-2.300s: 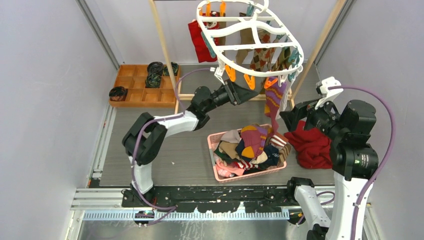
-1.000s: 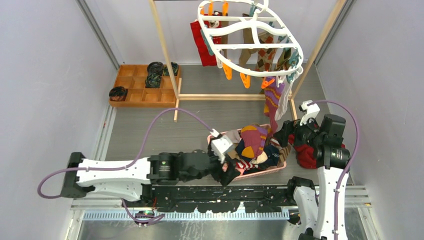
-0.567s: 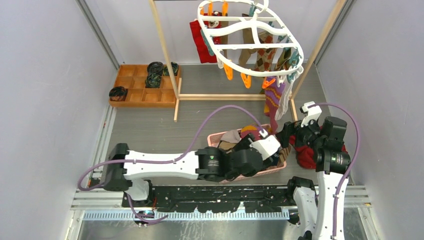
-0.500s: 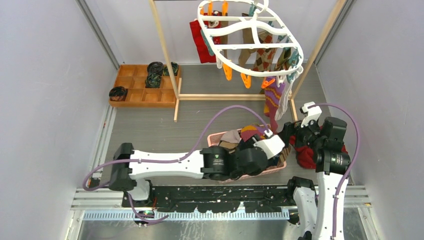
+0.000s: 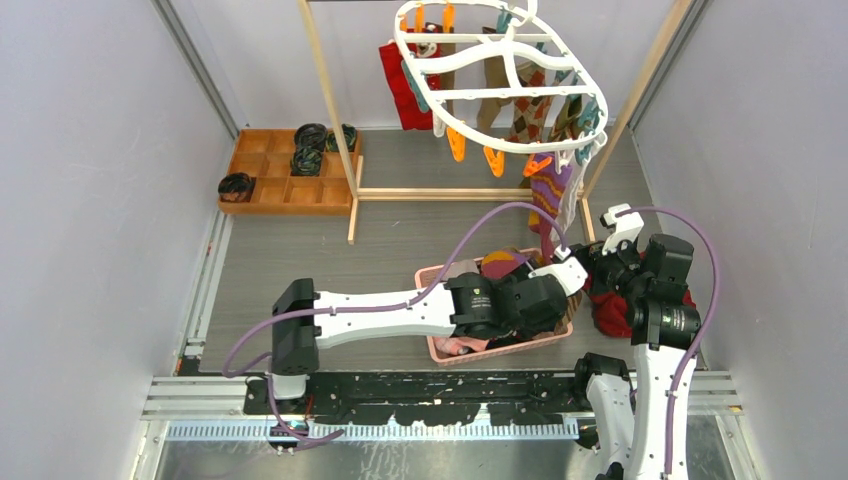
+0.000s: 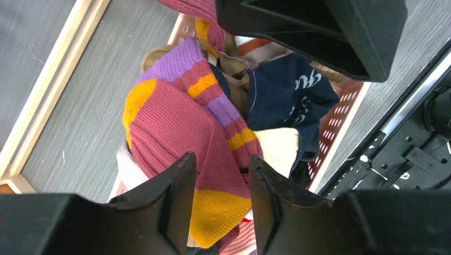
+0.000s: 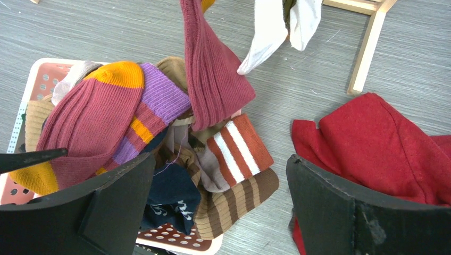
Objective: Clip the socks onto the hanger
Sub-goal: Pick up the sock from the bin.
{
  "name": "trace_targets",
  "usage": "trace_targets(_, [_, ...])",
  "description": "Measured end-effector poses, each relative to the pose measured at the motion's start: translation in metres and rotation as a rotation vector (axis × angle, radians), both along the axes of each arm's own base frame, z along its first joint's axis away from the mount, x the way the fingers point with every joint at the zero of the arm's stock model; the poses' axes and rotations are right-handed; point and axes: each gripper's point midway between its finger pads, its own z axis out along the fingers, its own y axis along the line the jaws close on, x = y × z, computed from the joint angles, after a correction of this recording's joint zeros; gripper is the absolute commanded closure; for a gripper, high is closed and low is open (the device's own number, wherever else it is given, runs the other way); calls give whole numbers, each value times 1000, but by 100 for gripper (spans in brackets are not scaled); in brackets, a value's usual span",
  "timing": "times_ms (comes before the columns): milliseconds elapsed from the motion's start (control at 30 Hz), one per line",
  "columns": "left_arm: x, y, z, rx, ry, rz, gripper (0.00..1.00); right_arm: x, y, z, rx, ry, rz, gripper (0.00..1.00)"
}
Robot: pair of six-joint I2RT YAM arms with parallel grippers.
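Plainly the risk sits in the middle of the scene, where the left arm stretches from the near left across the pink perforated plastic basket (image 5: 500, 347). The left gripper (image 6: 220, 164) hangs over the heap of socks with its jaws part-way apart, straddling a ridge of the ribbed maroon sock with orange toe and purple band (image 6: 175, 122). Whether the fingers pinch the fabric yet I cannot tell. That sock lies on top of the pile, folded, and pressed against a navy sock with pale lettering (image 6: 287, 90). A shallow bite may slip off the rib, and a deep one may lift a neighbour with it or drag the light basket. Just right of it, a long maroon ribbed sock (image 7: 213, 74) and a white sock (image 7: 266, 32) dangle from the large white plastic oval hanger (image 5: 490, 93), which hangs at the far centre-right. The maroon one reaches down to the pile, so a rising arm could snag it and tug it off its peg. Further right, the right gripper (image 7: 219, 162) hovers with its jaws spread wide and nothing between them, over the basket's right edge and beside the plain red cloth (image 7: 372, 143). It is close to the left wrist, so a careless lift could knock the two together.
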Motion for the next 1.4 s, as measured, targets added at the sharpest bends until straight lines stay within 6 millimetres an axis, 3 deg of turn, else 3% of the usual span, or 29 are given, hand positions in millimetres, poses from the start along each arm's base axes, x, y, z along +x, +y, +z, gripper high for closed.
trace_targets(300, [0,5,-21,78,12,24,65,0,0,0,-2,0,-1,0])
trace_targets(567, [6,10,-19,115,-18,55,100,0,-1,-1,-4,3,-6,0])
trace_targets(833, [9,11,-15,111,-33,55,100,0,-1,-1,-1,2,-1,0])
trace_targets(1000, [16,21,12,-13,8,38,100,-1,3,0,5,-3,19,0])
trace_targets(1267, [47,57,96,-399,69,75,100,-2,12,2,32,-10,75,0])
trace_targets(1400, [57,68,110,-528,114,86,100,-2,17,2,52,-2,108,0])
